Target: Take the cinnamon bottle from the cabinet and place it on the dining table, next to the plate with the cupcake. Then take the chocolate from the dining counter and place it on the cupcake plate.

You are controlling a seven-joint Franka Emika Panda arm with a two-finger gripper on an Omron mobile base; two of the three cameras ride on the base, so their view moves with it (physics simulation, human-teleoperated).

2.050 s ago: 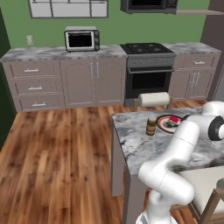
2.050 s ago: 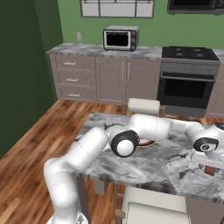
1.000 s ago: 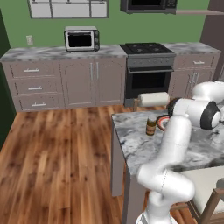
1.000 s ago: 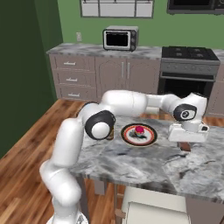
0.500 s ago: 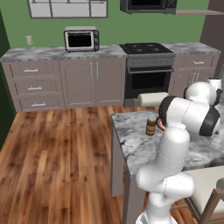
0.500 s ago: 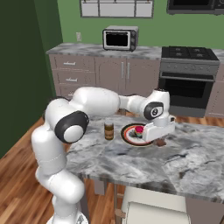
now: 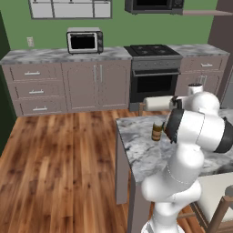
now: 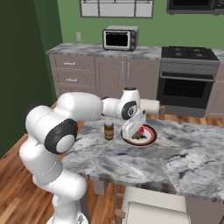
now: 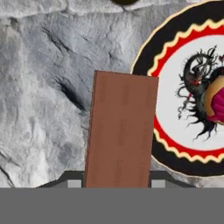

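Gripper (image 8: 132,131) pinches chocolate (image 9: 121,131) by long edges above plate (image 9: 175,87); bar likely light, rigid, brittle, smooth: moderate squeeze advised.

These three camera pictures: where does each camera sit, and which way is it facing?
Left base view: behind the arm's left, facing forward over the grey-white marble dining table; the white arm fills its right.
Right base view: behind its right, facing the round patterned plate; the arm rises lower left.
Hand view: on the hand, looking down at the flat brown chocolate bar in the jaws.
Both base views share the small brown cinnamon bottle.
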